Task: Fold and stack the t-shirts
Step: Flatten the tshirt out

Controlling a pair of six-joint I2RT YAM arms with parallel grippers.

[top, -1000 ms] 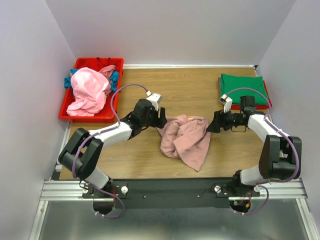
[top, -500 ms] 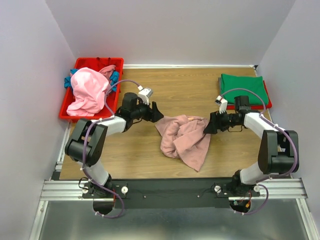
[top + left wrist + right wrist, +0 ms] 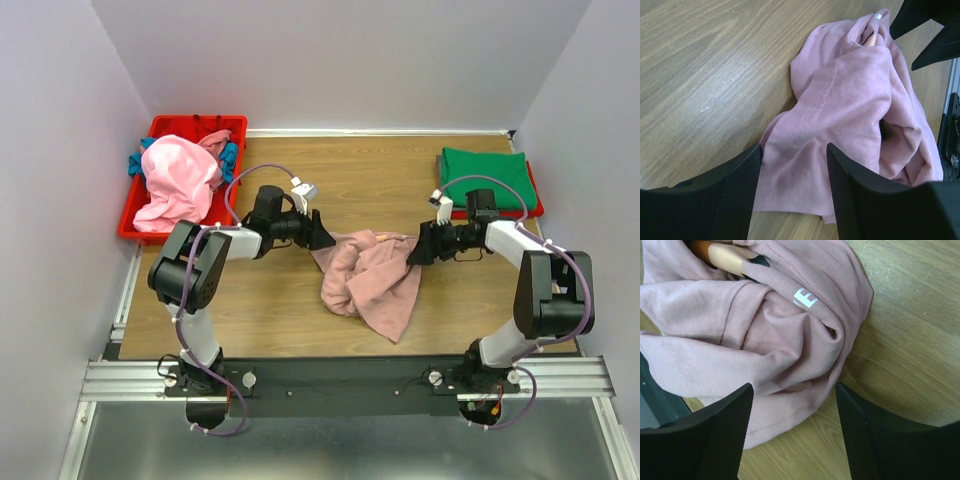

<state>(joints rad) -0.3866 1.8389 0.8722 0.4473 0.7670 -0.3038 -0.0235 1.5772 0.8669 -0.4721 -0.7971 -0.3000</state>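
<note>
The dusty-pink tee is lying crumpled mid-table, with a white letter showing on one fold. The left gripper and right gripper are sitting at its top corners, jaws wide, straddling cloth without pinching it. Since a second ago the left arm's been tucking its elbow in, and the tee isn't budging. The bare table is lying open all around it, with the red bin and green tee sitting well apart in the far corners.

Mid-frame, the dusty-pink t-shirt shows a white letter and an orange patch against the light brown, wood-grained table. Upper left, a red bin holds a brighter pink tee and a blue tee; upper right, a green tee covers a red tray.
</note>
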